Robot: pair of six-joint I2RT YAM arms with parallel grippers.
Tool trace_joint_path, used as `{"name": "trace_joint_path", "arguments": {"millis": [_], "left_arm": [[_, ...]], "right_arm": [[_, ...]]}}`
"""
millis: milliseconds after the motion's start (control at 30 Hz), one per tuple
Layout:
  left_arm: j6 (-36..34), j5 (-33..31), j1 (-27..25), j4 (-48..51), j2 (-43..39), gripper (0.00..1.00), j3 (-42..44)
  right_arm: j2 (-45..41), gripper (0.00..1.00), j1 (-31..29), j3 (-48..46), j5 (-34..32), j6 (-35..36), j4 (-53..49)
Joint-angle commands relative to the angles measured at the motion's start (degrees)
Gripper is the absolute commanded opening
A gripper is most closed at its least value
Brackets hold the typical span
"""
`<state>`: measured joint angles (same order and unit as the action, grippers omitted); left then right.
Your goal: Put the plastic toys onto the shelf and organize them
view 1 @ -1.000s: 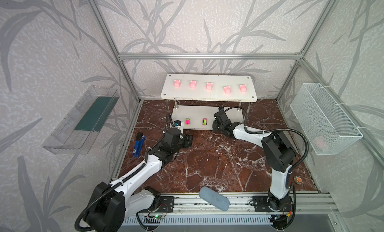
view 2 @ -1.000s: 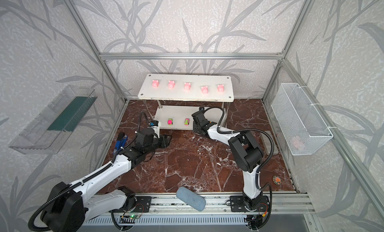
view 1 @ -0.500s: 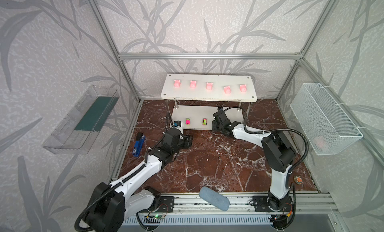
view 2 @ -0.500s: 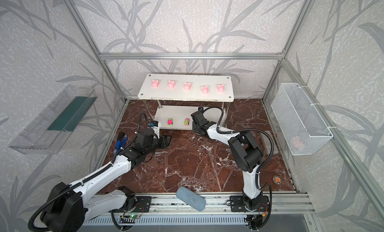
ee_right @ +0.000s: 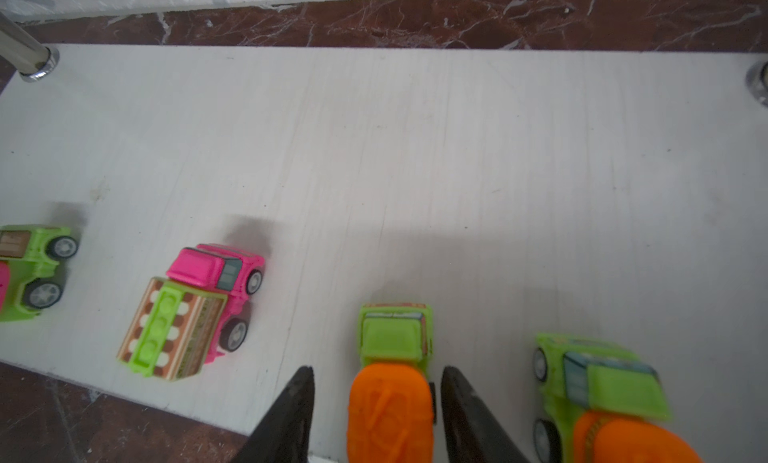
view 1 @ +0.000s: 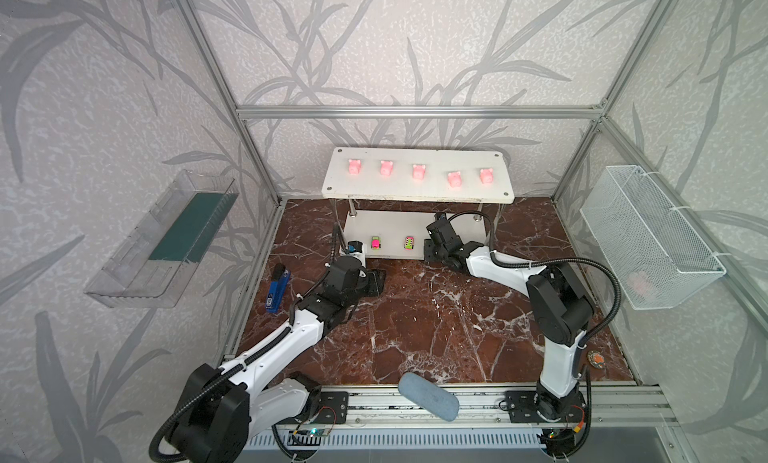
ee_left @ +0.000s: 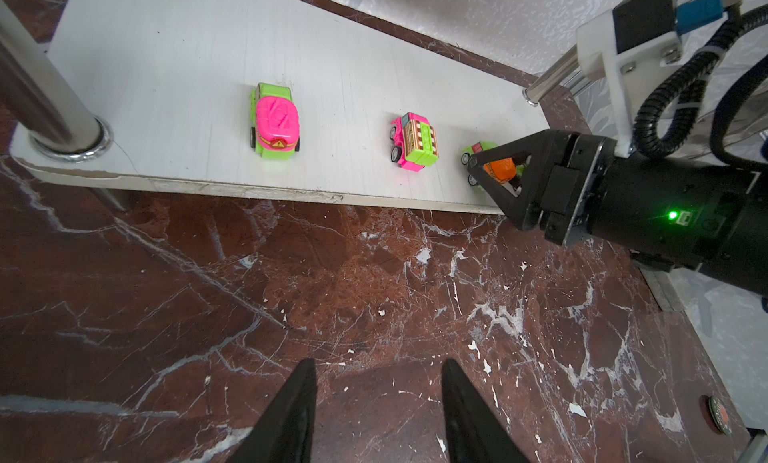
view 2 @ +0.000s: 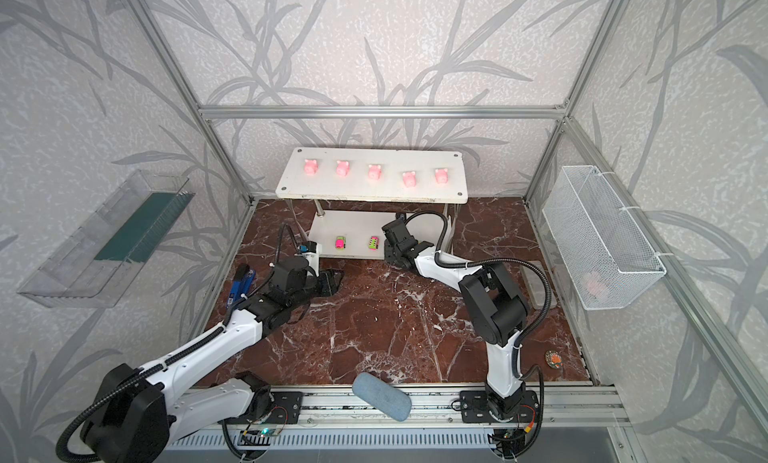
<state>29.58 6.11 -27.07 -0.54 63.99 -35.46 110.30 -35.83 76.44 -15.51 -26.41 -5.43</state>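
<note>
The white two-tier shelf (view 1: 415,191) stands at the back; several pale-pink pigs (view 1: 418,171) line its top board (view 2: 374,191). On the lower board (ee_right: 415,149) four toy cars stand in a row: two pink-and-green cars (ee_left: 274,122) (ee_left: 414,142) and two orange-and-green cars (ee_right: 390,394) (ee_right: 602,398). My right gripper (ee_right: 377,371) (view 1: 430,251) is open, its jaws either side of one orange-and-green car with a gap on each side. My left gripper (ee_left: 379,363) (view 1: 376,280) hangs open and empty over the marble floor in front of the shelf.
A blue stapler (view 1: 276,288) lies by the left wall. A grey-blue pouch (view 1: 428,396) rests on the front rail. A clear wall tray (view 1: 166,236) hangs left, a wire basket (view 1: 648,240) right. A small round orange thing (view 1: 597,359) lies front right.
My right gripper's jaws have spread apart around the orange-and-green car. Neither arm has visibly shifted, and the left gripper stays as it was.
</note>
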Motion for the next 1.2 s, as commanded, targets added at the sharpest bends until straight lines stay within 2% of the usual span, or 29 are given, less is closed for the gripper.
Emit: {"name": "trace_joint_path", "arguments": {"millis": [0,267,567,833,1167], "left_arm": [[0.3,0.3,-0.3,-0.9,-0.7,0.48,0.3],[0.2,0.5,-0.3,-1.3,-0.3,0.48,0.3],[-2.0,0.7,-1.6,-2.8,3.1,0.48,-1.9],[-5.3,-2.8,-6.8,-3.5,10.6,0.5,-7.7],[-6.3,-4.1,-8.4,-4.9,20.9,0.51,-16.0]], "right_arm": [[-4.1,0.52,-0.1,0.3,-0.4,1.3,1.2],[-8.3,0.53,-0.2,-2.6,0.6,1.9,3.9],[-16.9,0.53,-1.0,-10.7,4.2,2.4,8.6],[-32.2,0.54,-3.5,-25.5,4.8,3.4,13.3],[-54.3,0.55,-4.2,-39.2,1.2,2.7,5.9]]}}
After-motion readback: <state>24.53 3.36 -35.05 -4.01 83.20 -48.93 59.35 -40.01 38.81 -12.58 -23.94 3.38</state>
